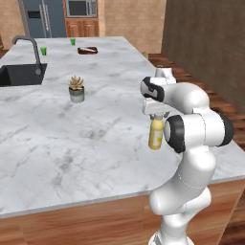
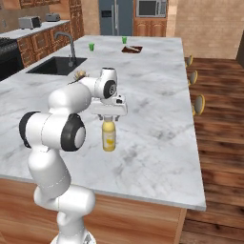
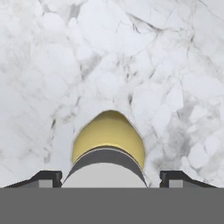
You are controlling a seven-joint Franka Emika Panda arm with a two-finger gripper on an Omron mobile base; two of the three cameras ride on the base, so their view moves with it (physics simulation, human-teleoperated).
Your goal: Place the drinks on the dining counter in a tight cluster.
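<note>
There we saw the gripper (image 3: 105,179) open, fingertips clear of the upright yellow bottle (image 2: 109,135) on the dining counter (image 2: 157,81).

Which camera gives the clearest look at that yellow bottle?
The right base view: the yellow bottle stands upright on the counter, whole. The left base view has it just left of the arm. The hand view looks down on its cap.
</note>
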